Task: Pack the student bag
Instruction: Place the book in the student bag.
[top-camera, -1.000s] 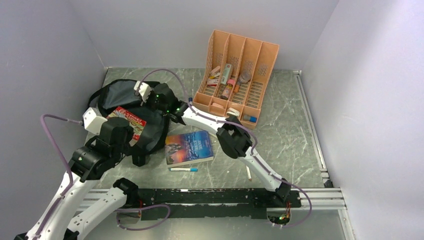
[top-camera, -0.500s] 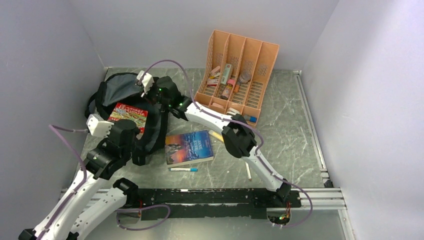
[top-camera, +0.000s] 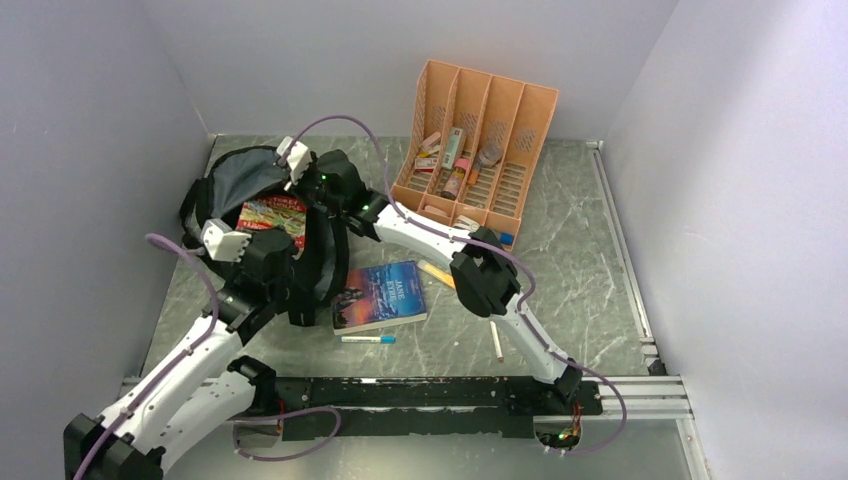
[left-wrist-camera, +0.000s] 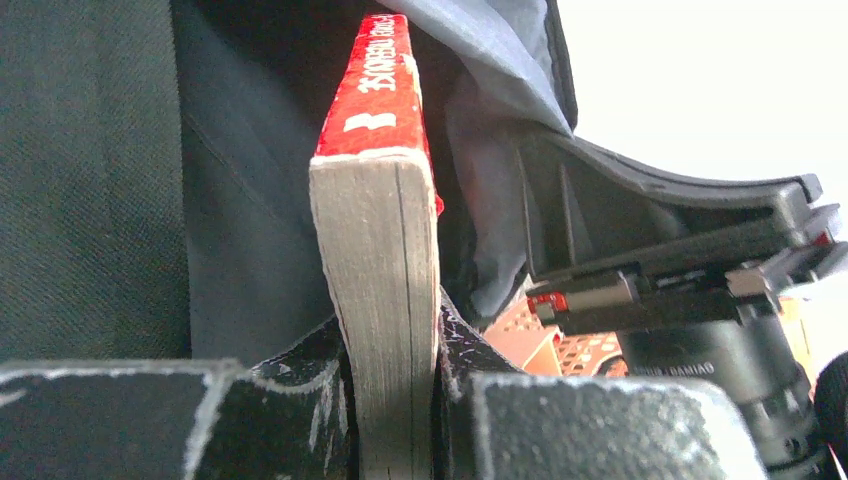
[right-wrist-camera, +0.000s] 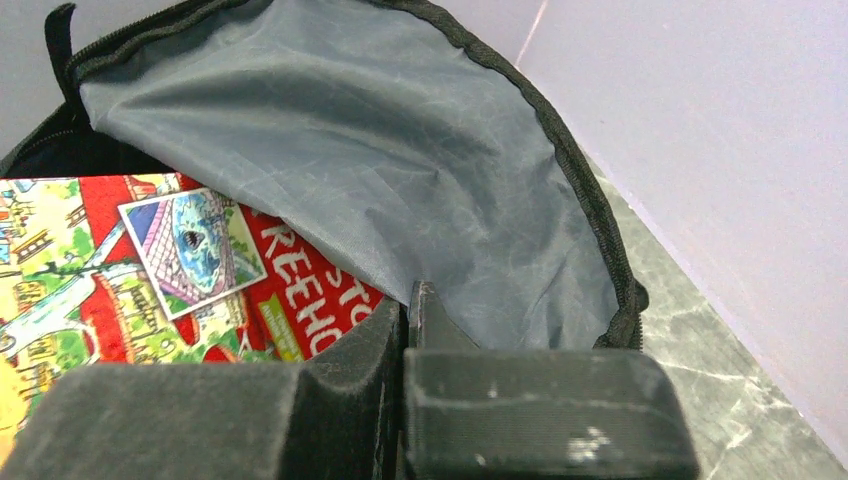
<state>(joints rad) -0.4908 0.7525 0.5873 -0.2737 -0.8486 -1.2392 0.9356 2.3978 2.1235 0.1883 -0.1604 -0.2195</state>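
While the left gripper (left-wrist-camera: 388, 385) clamps a red book (left-wrist-camera: 372, 220) across its thickness, the book's far end reaching into the bag (top-camera: 235, 175), the right gripper (right-wrist-camera: 405, 335) is pressed shut against the grey lining at the bag's mouth. The bag lies open at the table's (top-camera: 580, 270) far left, a second book (top-camera: 380, 293) just beside it

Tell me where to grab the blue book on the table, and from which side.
Take the blue book by its right edge, towards the near corner, coming in low from the right. It lies flat, cover up, so only its thin edges offer a pinch. The bag crowds its left edge, and a pen lies along the near one.
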